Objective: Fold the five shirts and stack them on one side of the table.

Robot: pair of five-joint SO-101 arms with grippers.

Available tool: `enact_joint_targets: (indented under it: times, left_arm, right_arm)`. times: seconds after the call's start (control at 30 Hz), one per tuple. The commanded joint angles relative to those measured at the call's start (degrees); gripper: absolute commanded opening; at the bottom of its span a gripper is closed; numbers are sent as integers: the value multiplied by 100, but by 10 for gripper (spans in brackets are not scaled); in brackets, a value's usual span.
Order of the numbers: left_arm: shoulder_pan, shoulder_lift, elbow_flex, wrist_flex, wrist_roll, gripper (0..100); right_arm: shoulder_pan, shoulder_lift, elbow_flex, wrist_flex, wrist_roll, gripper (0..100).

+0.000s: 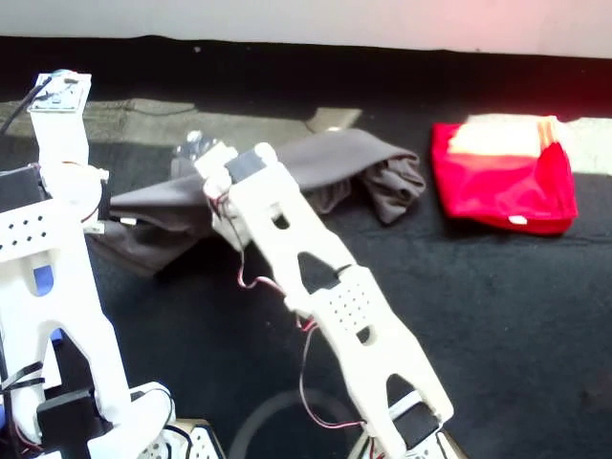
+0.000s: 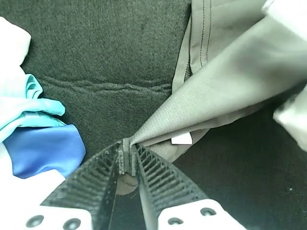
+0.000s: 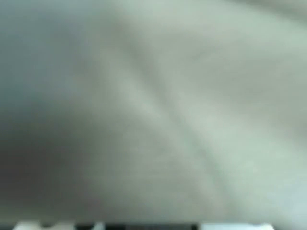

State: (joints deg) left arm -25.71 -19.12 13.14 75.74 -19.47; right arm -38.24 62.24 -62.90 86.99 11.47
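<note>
Left jaws clamped together on a corner of the grey shirt (image 2: 230,81), seen from the left wrist. The cloth is drawn into a taut wedge running from the ribbed black pads (image 2: 158,177) toward the upper right of that frame. In the high view the shirt (image 1: 325,163) lies stretched across the upper middle of the dark counter (image 1: 478,316). Its far end is crumpled in a soft heap just short of the folded red shirt (image 1: 497,191) at the upper right (a pale strip of sunlight falls on the red one). The right arm (image 1: 325,287) stands up the centre of the frame, its head over the grey cloth. Its wrist camera is so near the fabric (image 3: 153,115) that I cannot tell whether the right jaws hold anything.

My worries: the pinch is on a thin corner beside a small white label (image 2: 182,139), and the weave looks smooth and limp, so a hard pull could slip it free. Held at one end only, the shirt would likely drag and bunch on the counter's felt-like nap. The crumpled end could snag the red shirt. Blue cloth (image 2: 43,148) and pale aqua cloth (image 2: 29,112) lie bunched near my left jaws, at the left of that wrist frame, and would be easy to catch by mistake.
</note>
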Motion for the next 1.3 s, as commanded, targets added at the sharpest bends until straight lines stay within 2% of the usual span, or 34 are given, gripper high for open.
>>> enact_joint_targets:
  times: [0.0, 0.07, 0.27, 0.43, 0.63, 0.7, 0.83, 0.87, 0.9, 0.97, 1.13, 1.27]
  left_arm:
    - [48, -40, -22, -44, 9, 9]
    - [48, -31, -22, -44, 9, 9]
    - [75, -31, -22, -88, 9, 9]
    - [75, -31, -22, -62, 9, 9]
    - [75, -31, -22, -53, 26, 9]
    - [75, -31, -22, -53, 26, 9]
    - [66, -31, -22, 53, 26, 9]
    - [75, -31, -13, 97, 26, 9]
    - [75, -31, -13, 132, 26, 9]
    - [75, -31, -13, 158, 26, 9]
    - [75, -40, -66, 158, 35, 9]
    - [163, -84, -180, 185, 35, 9]
  right_arm:
    - [391, -31, -189, -374, -369, 289]
    - [418, 4, -505, -356, -369, 330]
    - [505, 40, -1200, -637, -378, 333]
    - [743, 40, -971, -1367, -404, 332]
    - [804, 40, -637, -1657, -387, 330]
    - [866, 48, -576, -1780, -387, 279]
    - [1086, 31, -576, -1859, -387, 0]
    - [1138, -22, -585, -1842, -387, 15]
    - [1200, -40, -629, -1815, -387, 33]
    - [1297, -57, -1007, -1596, -387, 6]
    - [1393, -145, -2149, -462, -352, 7]
    - [1332, -127, -3178, 497, 132, 7]
